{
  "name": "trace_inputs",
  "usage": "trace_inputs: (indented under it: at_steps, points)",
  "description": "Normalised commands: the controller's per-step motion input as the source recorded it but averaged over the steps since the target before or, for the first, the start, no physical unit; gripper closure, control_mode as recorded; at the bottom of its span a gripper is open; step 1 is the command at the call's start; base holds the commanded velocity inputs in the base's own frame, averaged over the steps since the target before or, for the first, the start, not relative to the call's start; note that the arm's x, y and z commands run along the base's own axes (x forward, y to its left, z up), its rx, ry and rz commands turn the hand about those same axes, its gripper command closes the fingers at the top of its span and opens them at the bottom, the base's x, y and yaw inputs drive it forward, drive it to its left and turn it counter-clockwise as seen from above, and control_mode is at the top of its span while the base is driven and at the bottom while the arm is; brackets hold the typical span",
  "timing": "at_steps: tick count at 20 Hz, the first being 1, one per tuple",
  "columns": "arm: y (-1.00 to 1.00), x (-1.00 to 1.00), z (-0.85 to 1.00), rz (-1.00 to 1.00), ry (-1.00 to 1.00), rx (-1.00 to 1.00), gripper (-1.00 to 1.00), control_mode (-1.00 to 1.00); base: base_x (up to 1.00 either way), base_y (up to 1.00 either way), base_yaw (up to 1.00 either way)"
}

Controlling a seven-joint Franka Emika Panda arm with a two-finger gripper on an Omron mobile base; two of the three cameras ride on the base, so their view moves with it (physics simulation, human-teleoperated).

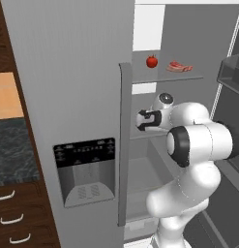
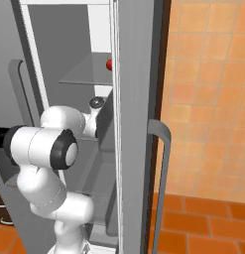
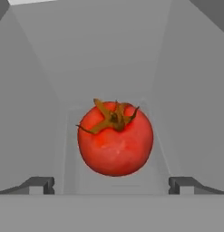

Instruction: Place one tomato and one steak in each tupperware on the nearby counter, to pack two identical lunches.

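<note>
Hand view: the two dark tips of the claw [image 3: 111, 185] stand wide apart at the bottom, nothing between them; a round red tomato with a brown-green dried calyx [image 3: 115, 138] sits just beyond, centred between the tips, not touched, on a pale grey floor between grey walls. Left base view: the white arm reaches into the open grey refrigerator [image 1: 188, 43], past the closed left door with its black dispenser panel [image 1: 85, 170]. Above and beyond the wrist, a glass fridge shelf [image 1: 140, 77] carries a second small red tomato [image 1: 151, 61] and, well apart to its right, a flat pink-red raw steak [image 1: 179, 67]. At far left, the black marbled stone surface [image 1: 9, 150] lies over dark wooden drawers with silver handles [image 1: 14, 220].
</note>
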Motion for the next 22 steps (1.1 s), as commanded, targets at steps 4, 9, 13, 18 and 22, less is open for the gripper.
trace_inputs:
  at_steps: [4,9,13,18,22]
  points:
    - [-0.08,0.5,-0.24,0.0,0.0,0.0,-1.0,-1.0,0.0,0.0,0.0]
    - [-0.01,0.55,-0.24,0.0,0.0,0.0,-1.0,-1.0,0.0,0.0,0.0]
    - [0.0,0.14,-0.46,-0.03,0.04,0.0,1.0,-1.0,0.0,0.0,0.0]
    - [0.0,-0.25,-0.79,-0.12,0.08,0.0,1.0,-1.0,0.0,0.0,0.0]
    - [0.01,-0.92,-0.32,-0.09,-0.03,0.01,1.0,-1.0,0.0,0.0,0.0]
